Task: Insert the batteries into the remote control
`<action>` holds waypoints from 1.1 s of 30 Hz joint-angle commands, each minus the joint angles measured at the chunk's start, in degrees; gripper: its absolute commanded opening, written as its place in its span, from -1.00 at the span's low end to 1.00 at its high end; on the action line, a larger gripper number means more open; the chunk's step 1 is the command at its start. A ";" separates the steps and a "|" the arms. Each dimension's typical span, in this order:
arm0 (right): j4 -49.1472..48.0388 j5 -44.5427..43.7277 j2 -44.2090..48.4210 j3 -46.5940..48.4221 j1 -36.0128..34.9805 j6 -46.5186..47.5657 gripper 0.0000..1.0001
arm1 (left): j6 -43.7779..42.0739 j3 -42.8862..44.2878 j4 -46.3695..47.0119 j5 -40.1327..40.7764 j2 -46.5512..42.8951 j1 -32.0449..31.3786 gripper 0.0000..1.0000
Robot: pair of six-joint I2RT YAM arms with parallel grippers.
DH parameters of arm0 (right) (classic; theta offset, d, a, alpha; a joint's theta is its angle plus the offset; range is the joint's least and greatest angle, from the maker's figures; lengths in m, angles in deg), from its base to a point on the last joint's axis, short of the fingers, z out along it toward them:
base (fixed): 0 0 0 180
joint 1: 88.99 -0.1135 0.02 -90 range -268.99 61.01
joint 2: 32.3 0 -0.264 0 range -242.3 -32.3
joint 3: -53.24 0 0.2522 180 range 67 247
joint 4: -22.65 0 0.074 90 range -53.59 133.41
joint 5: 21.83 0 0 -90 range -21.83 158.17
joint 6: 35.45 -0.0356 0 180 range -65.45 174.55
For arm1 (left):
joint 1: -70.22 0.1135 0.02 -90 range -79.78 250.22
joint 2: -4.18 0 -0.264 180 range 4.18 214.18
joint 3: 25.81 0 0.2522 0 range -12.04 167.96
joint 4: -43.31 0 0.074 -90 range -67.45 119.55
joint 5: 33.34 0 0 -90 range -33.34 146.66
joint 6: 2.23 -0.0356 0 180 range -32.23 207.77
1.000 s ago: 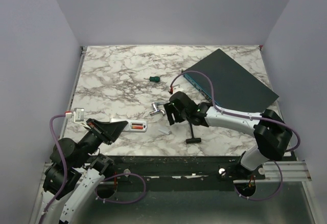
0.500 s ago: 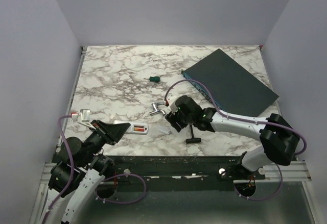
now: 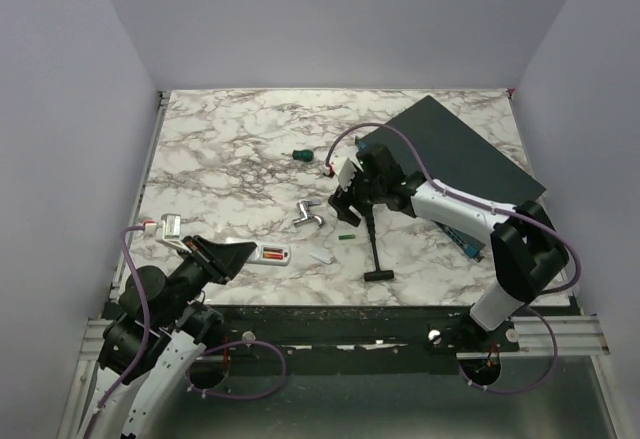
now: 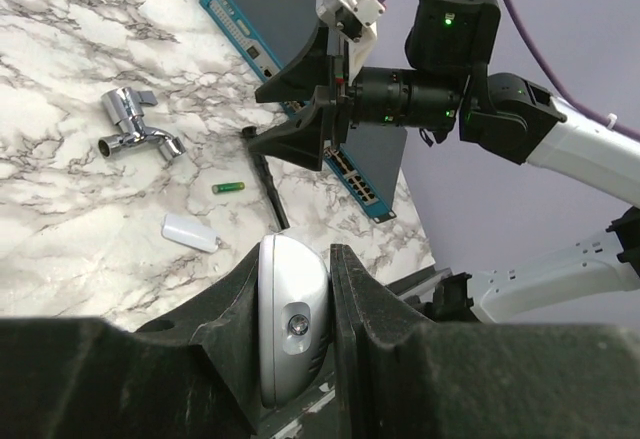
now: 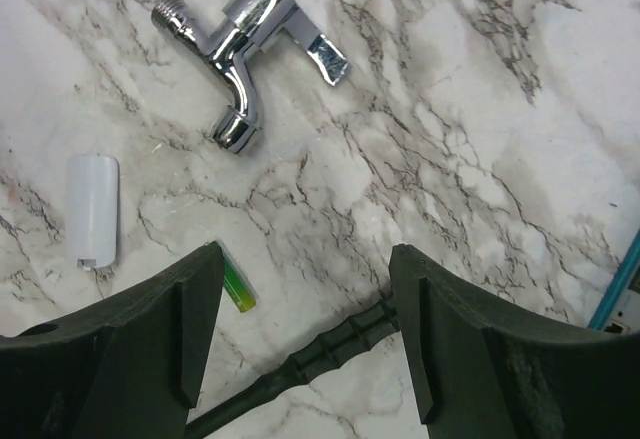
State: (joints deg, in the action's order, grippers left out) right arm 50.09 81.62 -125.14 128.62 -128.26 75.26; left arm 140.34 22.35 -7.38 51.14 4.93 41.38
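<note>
Looking down from the top camera, the left gripper [image 3: 240, 251] is clamped tight on one end of the remote control [image 3: 274, 252], near the front left of the marble table [image 3: 220, 149]. The rest of the white handset pokes out to the right. It's held well up off the marble. There's an orange-red battery [image 3: 269, 251] sitting in the remote's open back. The right gripper [image 5: 302, 264] hangs above the middle of the table with its fingers spread wide and nothing between them. Right below it, close to the inside of one finger, a small green battery [image 5: 236, 289] lies loose on the marble. A little white cover [image 5: 92, 209] is just beside that battery, and a shiny silver valve piece [image 5: 245, 59] lies a bit further back. A black T-handled tool [image 3: 375, 254] lies under the right gripper too. The green screwdriver [image 3: 300, 155] and the dark teal box [image 3: 470, 154] are further back, well apart from the remote.
</note>
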 commanded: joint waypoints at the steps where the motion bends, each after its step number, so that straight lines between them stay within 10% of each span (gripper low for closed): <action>1: 7.74 5.57 -4.97 3.05 -0.37 6.22 0.48 | 0.20 -0.04 -0.66 1.34 -4.33 0.19 -1.00; 33: -3.04 10.62 -4.97 -5.97 -0.93 19.90 0.24 | 1.46 -1.32 -0.08 1.83 -4.43 0.19 -1.00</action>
State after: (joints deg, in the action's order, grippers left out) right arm 47.94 90.58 -128.39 121.04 -128.50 94.67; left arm 140.93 21.87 -9.13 51.99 4.93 41.38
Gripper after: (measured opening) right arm 0.634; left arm 0.273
